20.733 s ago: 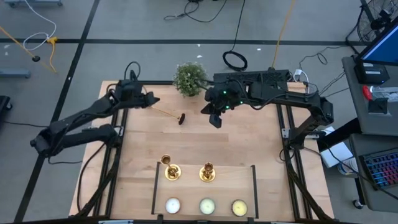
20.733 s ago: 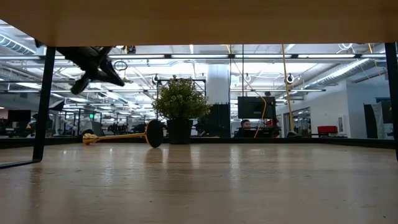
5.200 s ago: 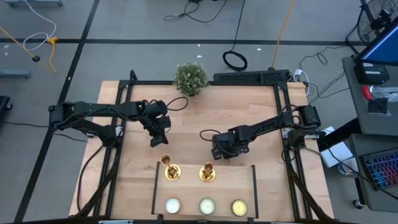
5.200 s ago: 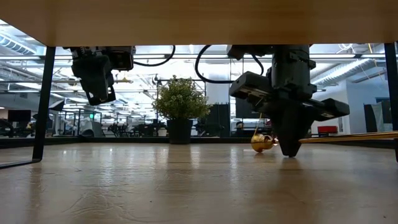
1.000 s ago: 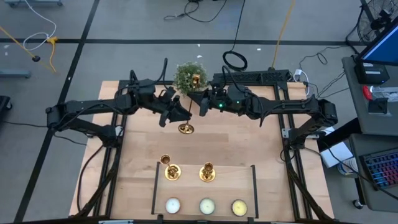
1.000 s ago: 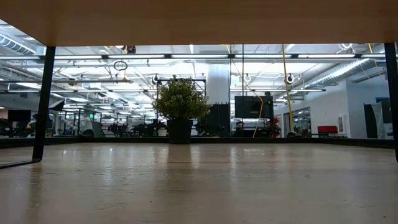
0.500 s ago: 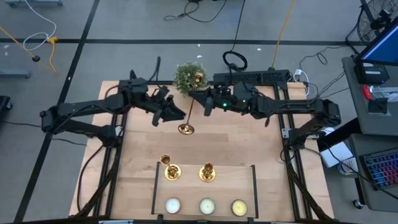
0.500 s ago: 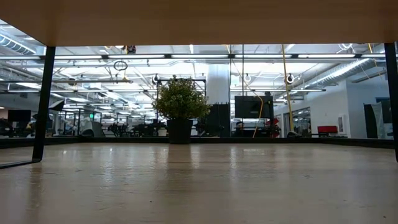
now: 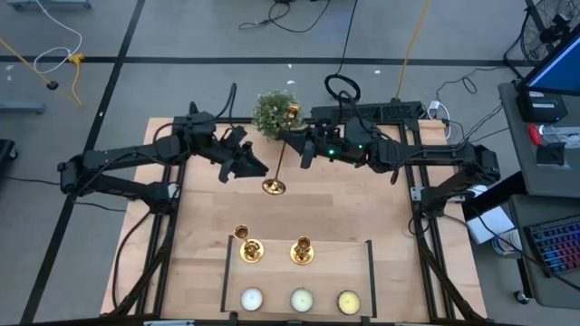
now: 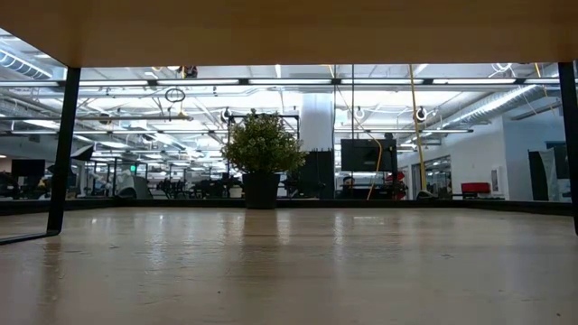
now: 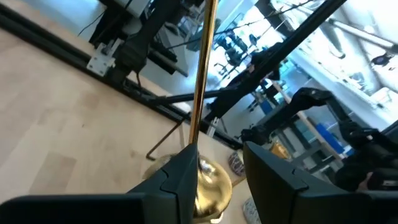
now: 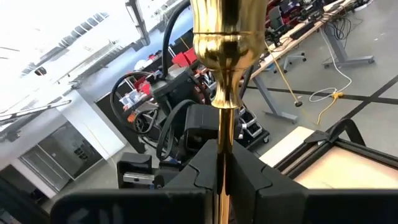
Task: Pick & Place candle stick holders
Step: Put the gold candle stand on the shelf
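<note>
A tall brass candlestick holder (image 9: 280,154) hangs above the far middle of the table (image 9: 362,208), its thin stem clamped in the right gripper (image 12: 222,163). The left gripper (image 11: 214,171) sits parted beside its round base. Two short brass candlestick holders (image 9: 250,250) stand near the front.

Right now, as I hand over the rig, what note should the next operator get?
Right gripper: shut on the tall candle stick holder, gripping its stem below the cup, lifted off the table.
Left gripper: open beside the base; contact unclear.
Two short candle stick holders stand upright inside the marked rectangle, behind the three tealights.
Done: two placed.
Left: probably set the tall one beside them, likely on the free right side.
</note>
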Robot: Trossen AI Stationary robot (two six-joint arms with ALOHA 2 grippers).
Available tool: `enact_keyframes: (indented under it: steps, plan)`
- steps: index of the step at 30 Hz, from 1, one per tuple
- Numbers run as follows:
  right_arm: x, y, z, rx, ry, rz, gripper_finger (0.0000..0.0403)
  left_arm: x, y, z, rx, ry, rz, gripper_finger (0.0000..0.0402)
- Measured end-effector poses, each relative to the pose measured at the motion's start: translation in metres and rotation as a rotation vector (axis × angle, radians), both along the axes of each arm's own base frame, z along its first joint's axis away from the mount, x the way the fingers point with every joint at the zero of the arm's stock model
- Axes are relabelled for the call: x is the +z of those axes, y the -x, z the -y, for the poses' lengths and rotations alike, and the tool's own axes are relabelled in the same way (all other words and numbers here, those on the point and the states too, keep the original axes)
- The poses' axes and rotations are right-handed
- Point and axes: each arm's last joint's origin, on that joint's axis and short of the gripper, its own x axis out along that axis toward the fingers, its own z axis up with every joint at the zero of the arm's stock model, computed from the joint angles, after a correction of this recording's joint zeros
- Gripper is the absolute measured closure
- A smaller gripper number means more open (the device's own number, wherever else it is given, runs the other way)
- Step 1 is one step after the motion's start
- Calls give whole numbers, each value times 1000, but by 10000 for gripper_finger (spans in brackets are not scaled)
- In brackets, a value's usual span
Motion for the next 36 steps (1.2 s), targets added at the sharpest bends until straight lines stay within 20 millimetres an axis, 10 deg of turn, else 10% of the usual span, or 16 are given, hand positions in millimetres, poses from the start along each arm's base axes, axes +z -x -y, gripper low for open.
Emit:
enact_keyframes:
  steps: [36]
  plan:
    - [0,-1,-2,52,15,-5,392,-19,-36,2,-16,58,7,268]
